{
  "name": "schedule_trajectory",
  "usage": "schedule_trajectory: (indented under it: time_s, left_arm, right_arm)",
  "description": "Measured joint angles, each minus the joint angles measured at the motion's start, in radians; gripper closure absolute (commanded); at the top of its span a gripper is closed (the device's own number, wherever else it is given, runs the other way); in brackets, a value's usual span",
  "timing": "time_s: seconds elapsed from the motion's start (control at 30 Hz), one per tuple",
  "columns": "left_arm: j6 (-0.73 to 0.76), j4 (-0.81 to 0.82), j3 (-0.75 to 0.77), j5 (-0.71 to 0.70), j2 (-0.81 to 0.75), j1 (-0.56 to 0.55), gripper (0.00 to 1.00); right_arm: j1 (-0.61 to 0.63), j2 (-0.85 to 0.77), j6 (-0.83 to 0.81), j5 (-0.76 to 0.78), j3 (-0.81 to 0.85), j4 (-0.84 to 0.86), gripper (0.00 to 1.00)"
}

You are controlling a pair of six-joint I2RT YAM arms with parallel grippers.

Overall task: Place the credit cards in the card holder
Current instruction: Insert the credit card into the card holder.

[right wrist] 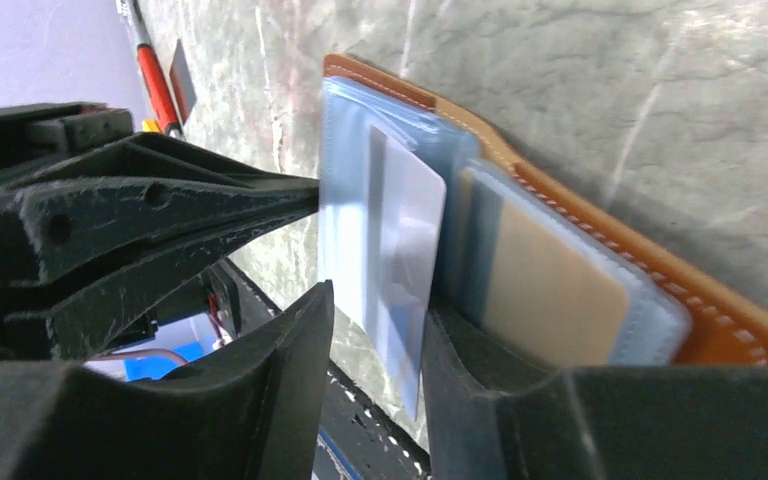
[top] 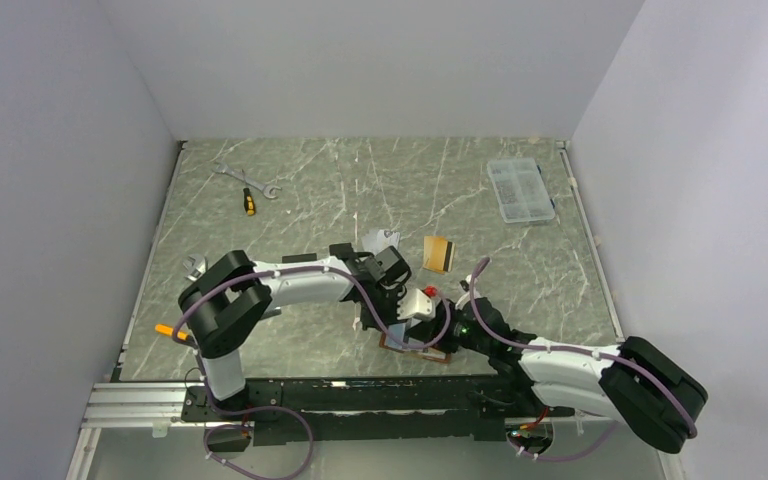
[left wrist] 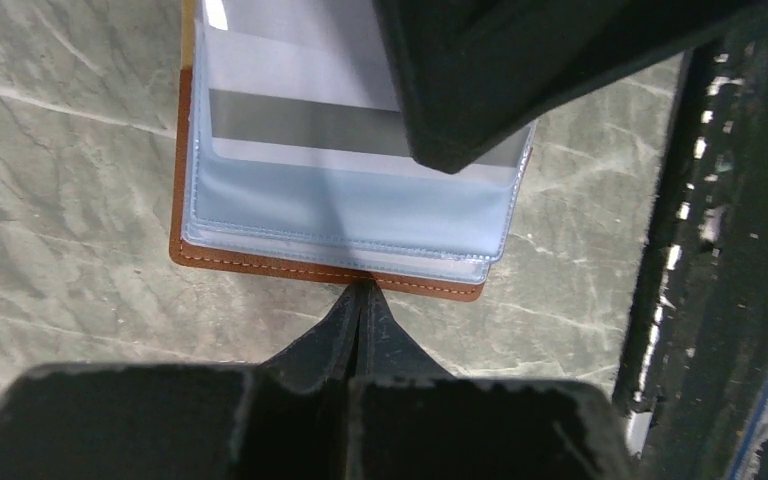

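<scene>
Near edge of the table (top: 560, 290): the card holder (left wrist: 290, 266) lies open just ahead of the arm bases, leather down and blue-grey sleeves up.

Left claw (left wrist: 360, 300): pressed together, tips touching the holder's near leather rim. I cannot tell whether it pins the rim or only rests against it.

Right claw (right wrist: 375, 315): spread. A silver-grey card (right wrist: 405, 230) stands between its fingers with a gap on one side, so it is not pinched. The card is part-way into a clear sleeve. The left wrist view shows empty sleeve beyond its leading edge.

A tan card (right wrist: 550, 295) sits in the neighbouring sleeve.

Step in hand, as I judge it: seat the silver-grey card fully.
- Bear down on the rim with the left claw so the holder cannot skate.
- Push the card's free edge along the sleeve's line and keep it flat. A tilt may buckle the card or fold the sleeve lip.
- Stop once the edge is inside the mouth.
- Back the right claw straight off so it does not drag the card out.

Mid-table: an orange card (top: 437, 253), a pale card (top: 381, 240) and a black card (top: 341, 250) lie loose, not yet stowed.

Far side, not needed: a wrench (top: 245, 178) and a screwdriver (top: 249, 201) on the left, a clear box (top: 520, 190) on the right.
</scene>
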Motion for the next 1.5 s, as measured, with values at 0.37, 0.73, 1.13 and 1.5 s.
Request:
schedule_trajectory:
  time_s: [0.37, 0.73, 1.13, 1.5]
  left_arm:
    - [-0.004, -0.055, -0.051, 0.335, -0.098, 0.27, 1.0]
    - [0.005, -0.074, -0.057, 0.53, -0.168, 0.286, 1.0]
    - [-0.06, 0.003, 0.002, 0.56, -0.027, 0.187, 0.99]
    - [-0.114, 0.07, 0.049, 0.494, 0.063, 0.144, 0.99]
  right_arm:
    - [0.13, -0.004, 0.018, 0.145, 0.145, -0.233, 0.41]
    - [0.196, -0.033, 0.01, 0.243, 0.254, -0.458, 0.35]
    - [0.197, -0.182, -0.046, 0.251, 0.224, -0.576, 0.27]
    - [0.195, -0.291, -0.058, 0.241, 0.112, -0.455, 0.26]
